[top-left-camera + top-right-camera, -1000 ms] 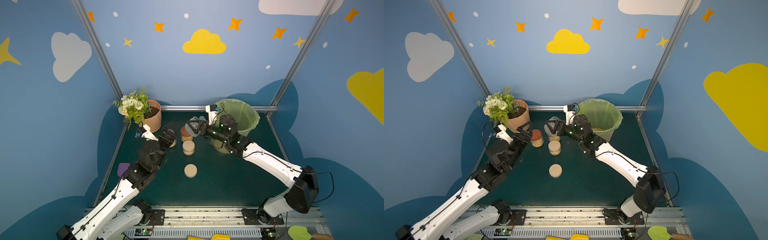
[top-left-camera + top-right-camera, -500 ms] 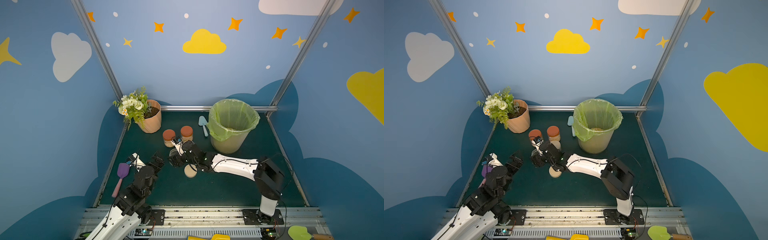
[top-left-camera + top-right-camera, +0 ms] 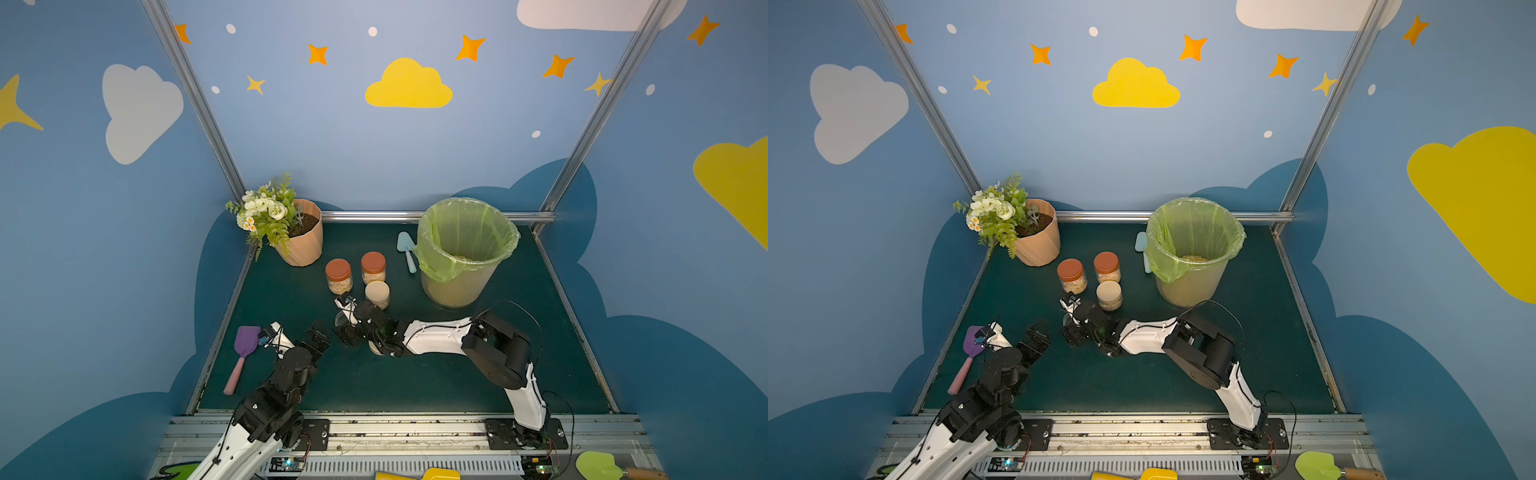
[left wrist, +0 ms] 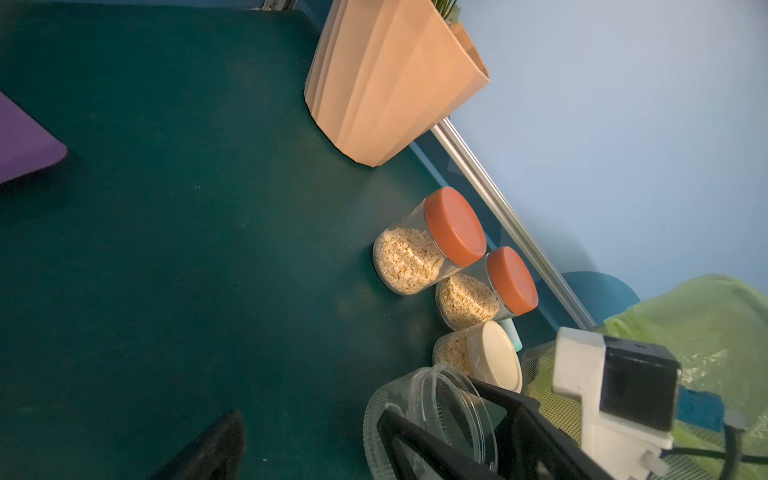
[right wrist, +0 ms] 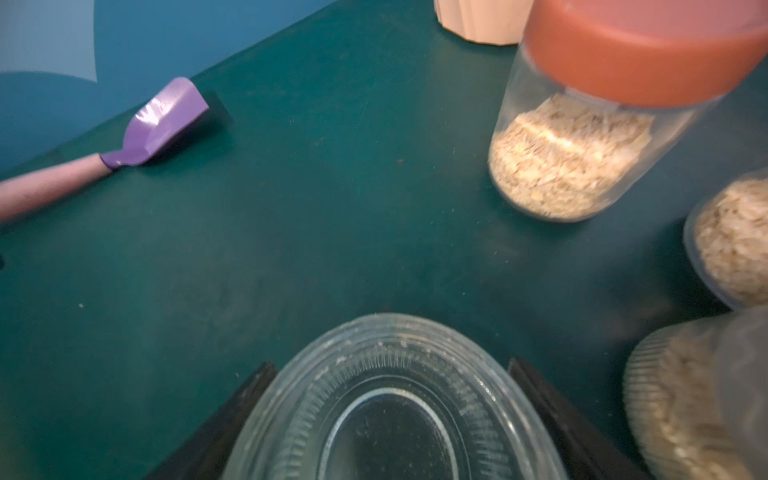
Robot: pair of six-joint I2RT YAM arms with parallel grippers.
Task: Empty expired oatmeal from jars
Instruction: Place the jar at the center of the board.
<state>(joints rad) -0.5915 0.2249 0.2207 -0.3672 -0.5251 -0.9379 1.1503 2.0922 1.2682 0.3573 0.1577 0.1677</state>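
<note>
My right gripper (image 3: 348,329) is shut on an empty clear jar (image 4: 432,409), low over the middle of the mat; its black fingers (image 5: 552,415) flank the jar (image 5: 390,374). Just behind stand three closed jars holding oatmeal (image 4: 409,262): two with red lids (image 3: 338,274) (image 3: 373,266) and one with a beige lid (image 3: 377,293). A loose beige lid (image 3: 375,349) peeks out from under the right wrist. My left gripper (image 3: 320,336) hangs open and empty to the left of the held jar. Oatmeal (image 3: 1194,258) lies in the green-lined bin (image 3: 457,291).
A ribbed peach flowerpot (image 3: 305,247) with flowers stands at the back left. A teal trowel (image 3: 405,249) lies beside the bin. A purple scoop (image 3: 244,349) lies by the left wall, close to the left wrist. Metal rails edge the mat.
A second ago the right arm held the jar up above the closed jars, left of the bin; it has come down to the mat's middle. The left arm drew back from the jars toward the near edge.
</note>
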